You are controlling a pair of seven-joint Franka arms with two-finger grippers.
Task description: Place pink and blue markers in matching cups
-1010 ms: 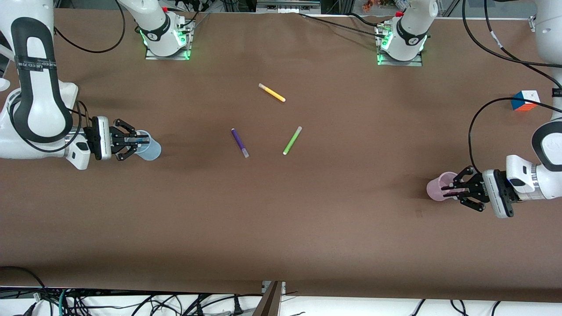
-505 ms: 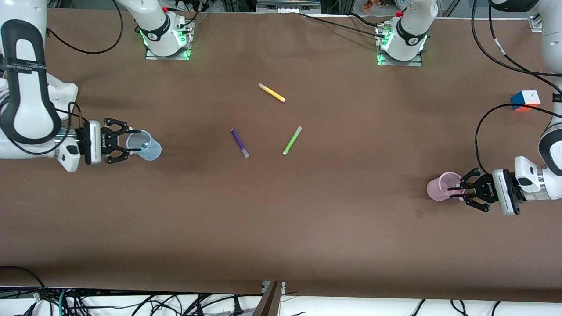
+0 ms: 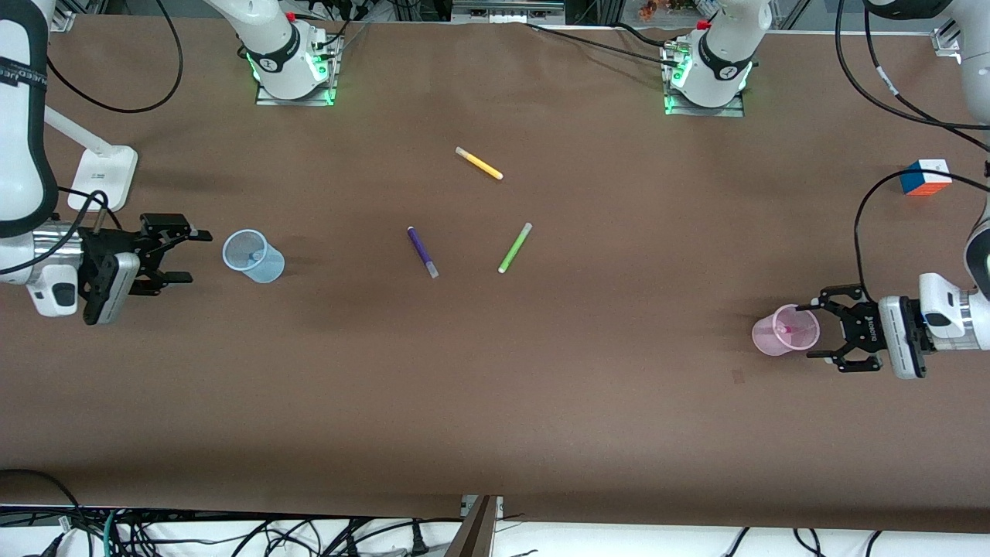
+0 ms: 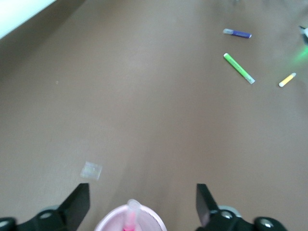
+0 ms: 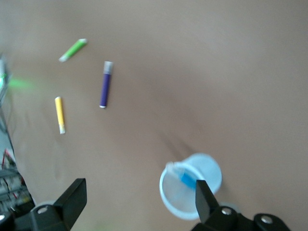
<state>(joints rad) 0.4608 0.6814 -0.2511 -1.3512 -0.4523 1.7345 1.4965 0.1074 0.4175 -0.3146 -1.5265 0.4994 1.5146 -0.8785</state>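
Note:
The light blue cup (image 3: 263, 267) stands upright toward the right arm's end of the table, with the sky-blue marker (image 3: 253, 255) standing in it. My right gripper (image 3: 193, 255) is open and empty just beside that cup, apart from it. In the right wrist view the blue cup (image 5: 173, 202) and the blue marker (image 5: 185, 179) sit just beyond one fingertip of my right gripper (image 5: 139, 185). The light pink cup (image 3: 769, 340) stands toward the left arm's end and holds the pink marker (image 3: 786, 329). My left gripper (image 3: 823, 323) is open and empty beside it. The left wrist view shows the pink cup (image 4: 108, 225) and the marker (image 4: 131, 214) between my left gripper's (image 4: 142, 186) fingers.
A dark purple marker (image 3: 422, 251), a lime-green marker (image 3: 514, 247) and a yellow marker (image 3: 479, 163) lie mid-table. A colour cube (image 3: 924, 177) sits near the left arm's end. A white stand (image 3: 100, 174) sits near the right arm's end.
Both grippers have opened and drawn back from the cups toward their ends of the table. The blue and pink markers stay in their cups.

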